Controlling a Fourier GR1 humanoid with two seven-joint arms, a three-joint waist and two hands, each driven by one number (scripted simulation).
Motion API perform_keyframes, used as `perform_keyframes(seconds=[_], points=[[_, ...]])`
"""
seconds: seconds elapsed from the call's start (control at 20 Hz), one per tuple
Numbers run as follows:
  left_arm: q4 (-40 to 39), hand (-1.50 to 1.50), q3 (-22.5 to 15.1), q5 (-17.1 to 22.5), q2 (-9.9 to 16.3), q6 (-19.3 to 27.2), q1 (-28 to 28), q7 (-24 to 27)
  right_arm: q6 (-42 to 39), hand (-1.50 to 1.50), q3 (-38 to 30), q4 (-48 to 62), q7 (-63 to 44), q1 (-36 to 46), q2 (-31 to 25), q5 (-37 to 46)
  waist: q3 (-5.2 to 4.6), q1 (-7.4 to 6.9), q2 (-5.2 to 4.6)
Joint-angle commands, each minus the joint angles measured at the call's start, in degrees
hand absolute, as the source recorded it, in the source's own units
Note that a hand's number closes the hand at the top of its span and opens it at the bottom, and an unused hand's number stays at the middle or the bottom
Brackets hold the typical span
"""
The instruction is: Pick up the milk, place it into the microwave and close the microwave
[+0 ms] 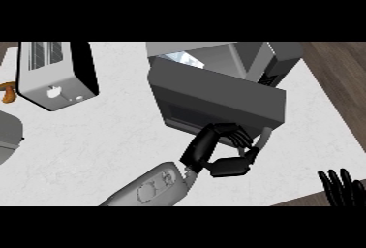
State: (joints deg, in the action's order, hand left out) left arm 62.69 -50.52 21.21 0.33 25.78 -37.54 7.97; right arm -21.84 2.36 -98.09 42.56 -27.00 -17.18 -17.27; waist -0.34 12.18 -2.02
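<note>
The microwave [243, 58] stands at the back right of the white counter [93, 140]. Its grey door [221, 99] is swung partway, and a slice of the bright inside [190, 57] shows above it. I cannot make out the milk; the door hides most of the cavity. My left hand [225, 162] is at the door's near edge beside the light handle [264, 139], its fingers [227, 131] curled against the door's front. My right hand [342, 186] rests at the lower right edge, fingers up and straight.
A grey toaster [53, 72] stands at the back left, with an orange object [7, 93] at the left edge beside it. Part of a grey round vessel [7, 135] shows at the left edge. The counter's right edge borders wooden floor [340, 82].
</note>
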Motion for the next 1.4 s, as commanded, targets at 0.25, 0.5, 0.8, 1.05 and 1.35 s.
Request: perform_keyframes(seconds=[0.25,0.5,0.8,1.05,1.35], points=[[-5.36,1.5,6.16,9.98,-0.32,3.98,-7.75,4.97,-4.15,-1.5,1.69,-5.59,-2.27,-1.69,-3.07,-3.3,-0.11,4.08,-1.29],[-9.85,1.5,8.16,13.42,-0.33,3.27,-11.97,6.83,-4.26,-1.5,1.79,-8.16,-3.83,-1.88,-3.92,-5.37,0.02,5.43,-1.77],[-14.28,1.5,9.77,16.67,-0.33,3.65,-15.86,9.06,-4.6,-1.5,1.7,-10.46,-5.31,-1.45,-5.04,-7.24,0.13,7.34,-2.52],[-17.56,1.5,10.74,18.79,-0.33,2.99,-18.05,11.35,-5.56,-1.5,1.75,-11.97,-6.0,-1.93,-5.94,-9.0,0.2,8.35,-2.89],[-18.47,1.5,10.11,20.69,-0.32,3.01,-17.62,14.29,-6.42,-1.5,1.67,-14.06,-7.07,-2.83,-7.28,-10.65,0.19,9.48,-2.96]])
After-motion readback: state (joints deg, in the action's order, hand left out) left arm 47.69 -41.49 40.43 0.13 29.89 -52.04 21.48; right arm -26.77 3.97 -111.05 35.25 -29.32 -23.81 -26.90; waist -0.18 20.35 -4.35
